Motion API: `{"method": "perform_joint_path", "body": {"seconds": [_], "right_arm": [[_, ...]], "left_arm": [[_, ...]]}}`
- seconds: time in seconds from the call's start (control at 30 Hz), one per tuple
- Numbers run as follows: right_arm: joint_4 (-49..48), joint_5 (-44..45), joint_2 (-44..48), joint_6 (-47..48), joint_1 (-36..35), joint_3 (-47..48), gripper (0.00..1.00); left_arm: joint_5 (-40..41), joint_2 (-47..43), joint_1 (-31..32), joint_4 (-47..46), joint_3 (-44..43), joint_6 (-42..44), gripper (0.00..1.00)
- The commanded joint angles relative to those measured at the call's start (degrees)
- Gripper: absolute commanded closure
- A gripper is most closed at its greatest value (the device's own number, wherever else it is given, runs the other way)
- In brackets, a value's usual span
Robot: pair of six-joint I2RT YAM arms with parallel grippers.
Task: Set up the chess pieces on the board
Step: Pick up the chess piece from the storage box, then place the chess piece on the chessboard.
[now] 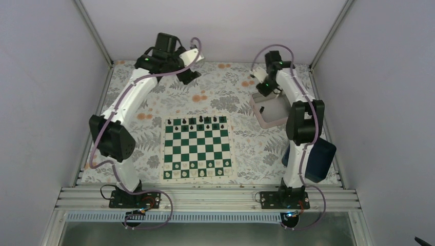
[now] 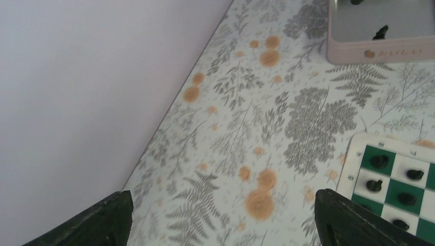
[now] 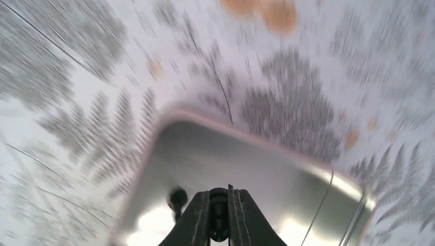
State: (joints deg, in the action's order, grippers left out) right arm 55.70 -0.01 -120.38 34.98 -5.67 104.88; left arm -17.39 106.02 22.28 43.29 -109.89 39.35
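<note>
Pinching 1 black chess piece in right hand, over silvery tray

Walls: plain pale lilac-white panel walls at the back, left and right.
Frame: slim silvery aluminium posts slant up from both back corners.
Table cover: white cloth printed with grey fern leaves and orange blossoms.
Near edge: ribbed aluminium rail, with a grey sheet-metal strip beyond it at the bottom of the top view.
Light: soft and even, with faint shadows.
</note>
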Motion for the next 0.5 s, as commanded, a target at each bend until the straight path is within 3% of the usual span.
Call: {"method": "perform_joint_path", "body": {"seconds": [0.0,0.07,0.27,0.47], "right_arm": [[5.91,-0.01,2.58,-1.79,-7.76,9.2,0.96],[7.69,-0.58,1.42,-1.77,-12.39,13.51,0.96],[13.72,-1.65,-8.28,-1.33,-24.84,29.98,0.96],[9.66,-2.9,-11.2,0.46,-35.7,31.79,0.96]], "left_arm": [[-2.42,-6.31,-3.99,-2.72,4.82,-0.93,0.07],[-2.61,-8.82,-6.14,-3.88,7.76,-1.05,0.02],[-4.91,-14.57,-13.11,-6.44,15.67,-2.38,0.0],[-4.51,-20.0,-18.71,-9.99,23.4,-3.55,0.0]]}}
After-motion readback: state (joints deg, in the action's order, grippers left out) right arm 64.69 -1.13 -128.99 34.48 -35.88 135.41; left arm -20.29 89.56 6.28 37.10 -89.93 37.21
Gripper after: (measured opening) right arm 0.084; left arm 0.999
